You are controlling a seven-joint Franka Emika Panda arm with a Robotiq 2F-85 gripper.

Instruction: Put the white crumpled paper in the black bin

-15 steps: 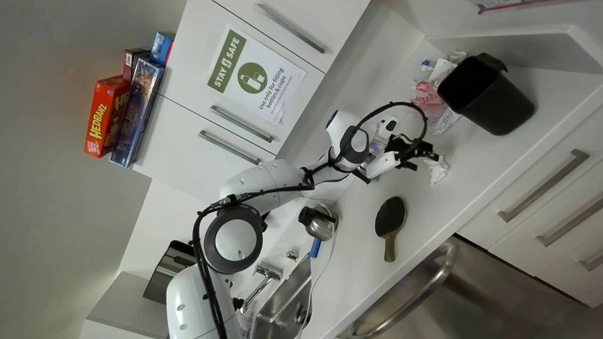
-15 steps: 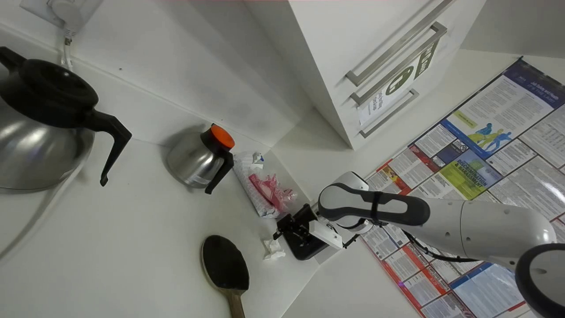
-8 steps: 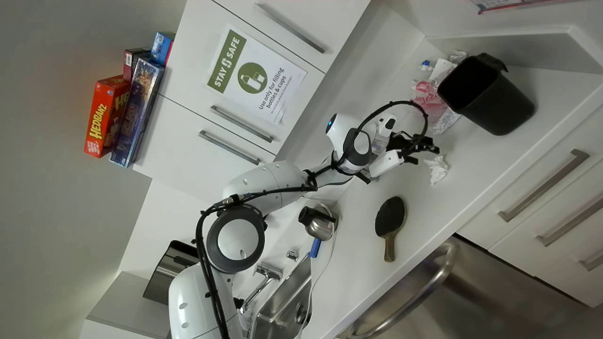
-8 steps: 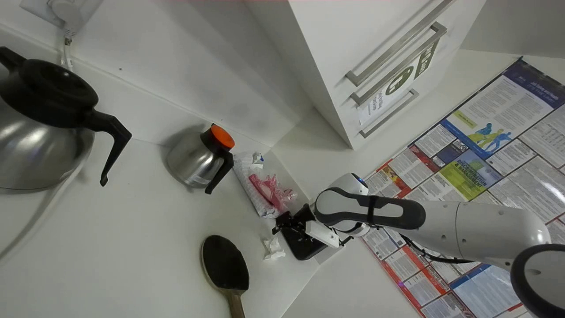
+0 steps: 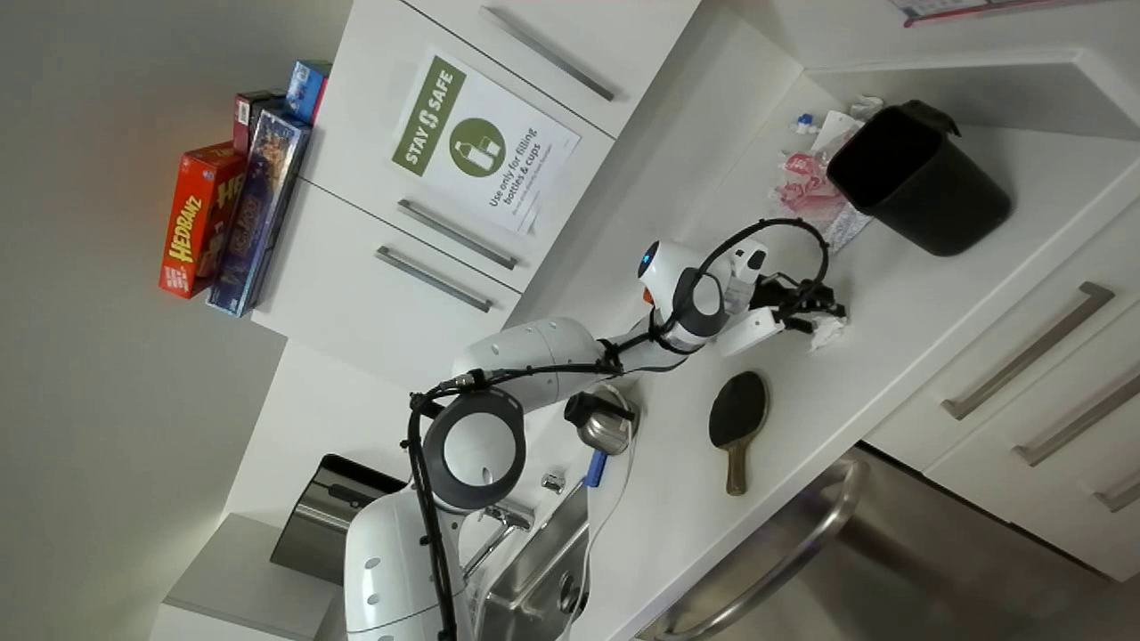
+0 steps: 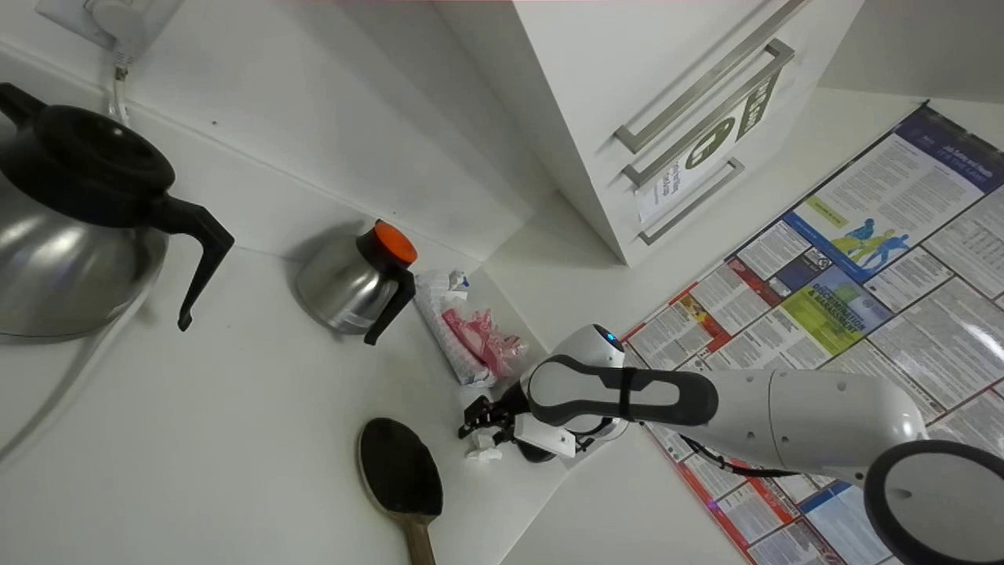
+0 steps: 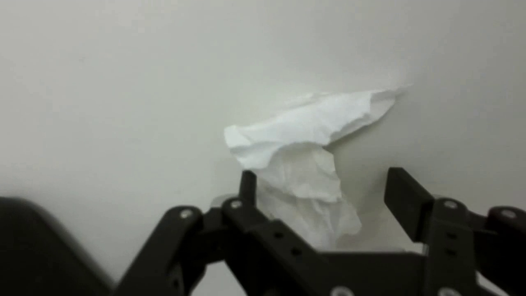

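Observation:
The white crumpled paper [image 7: 304, 164] lies on the counter; it also shows in both exterior views [image 5: 830, 334] [image 6: 484, 452], partly hidden by the fingers. My gripper [image 7: 321, 176] is open, with one finger on each side of the paper's lower part in the wrist view. One finger is close against the paper's edge, while a gap separates the paper from the other finger. The gripper is at the paper in both exterior views [image 5: 826, 319] [image 6: 481, 435]. The black bin [image 5: 944, 191] stands beyond the paper with its opening visible; in an exterior view the bin [image 6: 536, 453] is mostly hidden behind the arm.
A dark paddle [image 5: 739, 411] lies on the counter near the paper. Red and clear plastic wrappers [image 6: 486, 341] lie beside the bin. A steel jug with an orange lid [image 6: 345, 282] and a large carafe [image 6: 78, 251] stand along the wall. The counter's front edge runs near the paper.
My gripper has moved toward the paper and down, from a short distance away to around it. The fingers remain apart. The paper and bin have not visibly moved.

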